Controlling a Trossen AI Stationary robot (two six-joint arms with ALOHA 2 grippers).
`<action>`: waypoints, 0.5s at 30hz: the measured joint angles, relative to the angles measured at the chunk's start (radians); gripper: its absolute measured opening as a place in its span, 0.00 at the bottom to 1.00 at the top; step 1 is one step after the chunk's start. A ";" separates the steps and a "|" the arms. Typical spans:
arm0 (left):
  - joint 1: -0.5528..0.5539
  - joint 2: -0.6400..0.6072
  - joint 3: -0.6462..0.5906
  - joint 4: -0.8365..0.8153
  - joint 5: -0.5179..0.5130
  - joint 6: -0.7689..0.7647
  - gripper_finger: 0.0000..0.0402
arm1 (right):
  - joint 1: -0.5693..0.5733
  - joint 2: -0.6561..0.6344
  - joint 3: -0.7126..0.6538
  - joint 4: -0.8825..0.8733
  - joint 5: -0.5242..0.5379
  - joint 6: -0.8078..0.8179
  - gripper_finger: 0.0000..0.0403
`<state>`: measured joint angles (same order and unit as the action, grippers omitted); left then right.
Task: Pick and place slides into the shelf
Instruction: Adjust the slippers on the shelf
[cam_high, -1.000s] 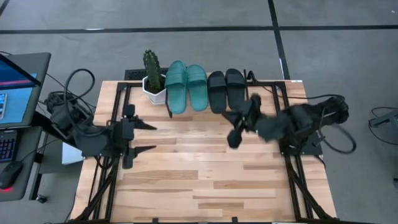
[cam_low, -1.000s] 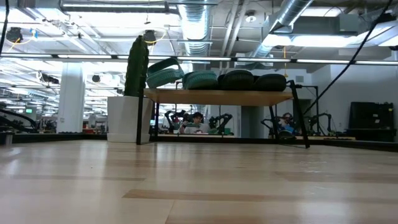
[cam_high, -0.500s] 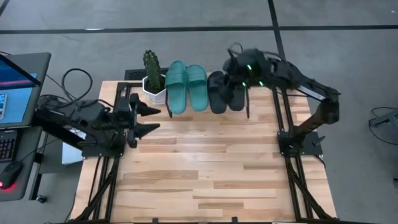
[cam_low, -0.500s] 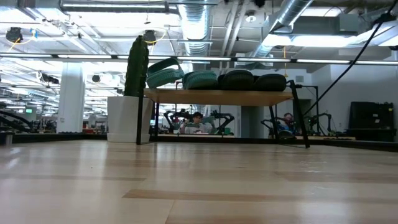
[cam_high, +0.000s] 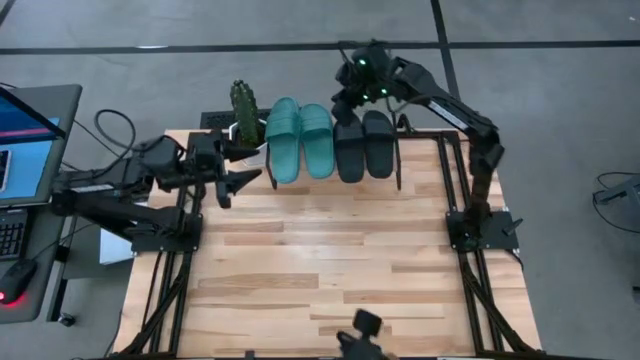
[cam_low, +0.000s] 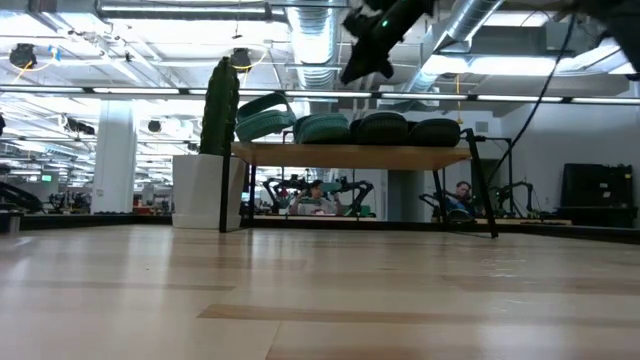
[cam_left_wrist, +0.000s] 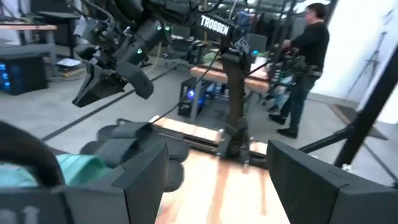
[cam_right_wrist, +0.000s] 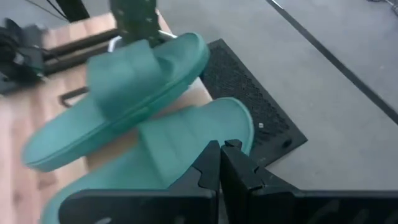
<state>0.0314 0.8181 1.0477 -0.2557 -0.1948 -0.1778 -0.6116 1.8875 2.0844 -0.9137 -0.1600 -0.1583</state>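
Wooden shelf is carrying all four slides: the teal pair beside the black pair, so the task looks done. The right gripper, clenched and empty, is hanging just over the slides' far ends; dipping could knock one off. The left gripper, released, is sitting near the cactus pot and might bump it. Since a second ago, both arms have been reaching toward the shelf.
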 joint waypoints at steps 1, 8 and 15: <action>0.020 0.000 0.000 -0.004 0.010 0.001 0.64 | -0.010 0.030 0.030 -0.007 0.000 -0.012 0.00; 0.123 0.000 0.000 -0.035 0.067 -0.001 0.64 | -0.066 0.233 0.251 -0.101 -0.075 -0.117 0.00; 0.145 0.022 -0.001 -0.044 0.060 -0.041 0.64 | -0.118 0.302 0.257 -0.181 -0.233 -0.228 0.00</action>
<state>0.1768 0.8401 1.0468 -0.3001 -0.1345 -0.2191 -0.7301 2.1896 2.3417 -1.0943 -0.3930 -0.3866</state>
